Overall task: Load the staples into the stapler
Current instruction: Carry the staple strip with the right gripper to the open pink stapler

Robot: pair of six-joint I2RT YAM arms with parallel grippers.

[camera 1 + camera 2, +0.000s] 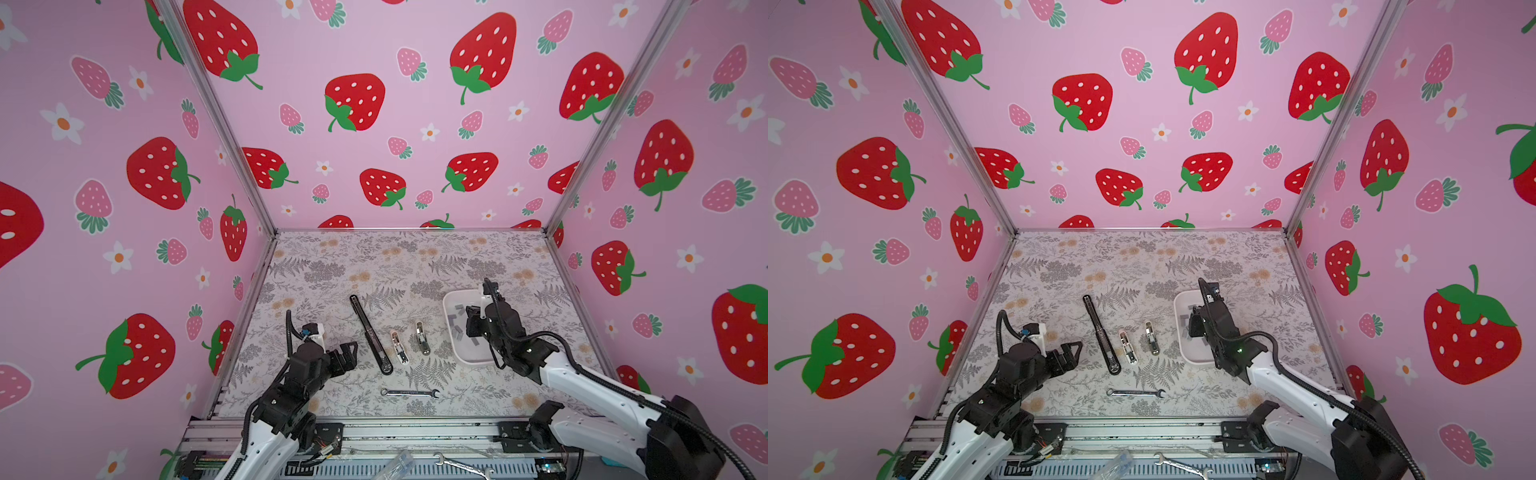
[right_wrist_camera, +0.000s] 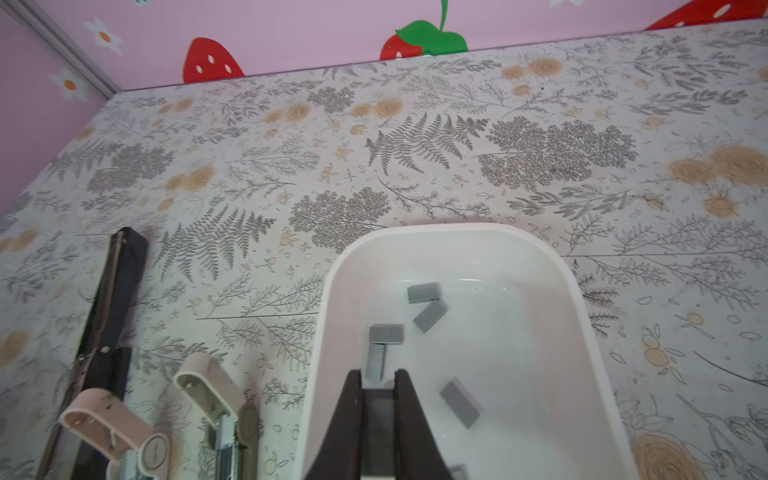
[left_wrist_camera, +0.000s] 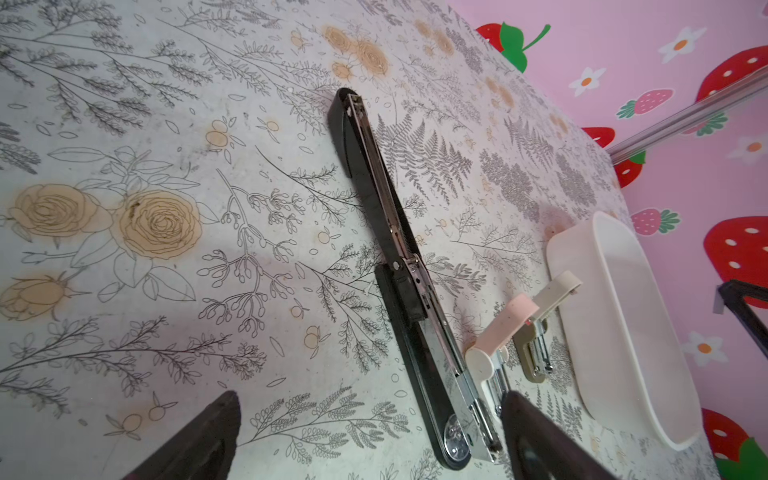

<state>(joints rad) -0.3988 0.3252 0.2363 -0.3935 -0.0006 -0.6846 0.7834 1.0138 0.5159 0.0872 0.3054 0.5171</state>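
**DESK:** Where do the staples stand?

**OPERATOR:** I see the staples (image 2: 431,316) as loose grey strips lying in the white tray (image 2: 457,229), at the right of the floral table (image 1: 374,266). My right gripper (image 2: 379,379) is up above that tray, its fingers pinched on one grey strip (image 2: 377,409). That strip is off the tray floor.

**DESK:** And the other arm?

**OPERATOR:** My left gripper (image 1: 352,352) sits at the table's left with its fingers spread wide, grasping nothing — just beside the near end of the long black stapler (image 1: 370,332), which lies opened out flat. Between that stapler and the tray lie two smaller ones, side by side but apart: the pink mini stapler (image 1: 399,347) and the beige mini stapler (image 1: 422,338). Both show their lids swung up in the wrist views. A silver wrench (image 1: 409,392) lies crosswise nearer the front edge — clear of all three staplers.
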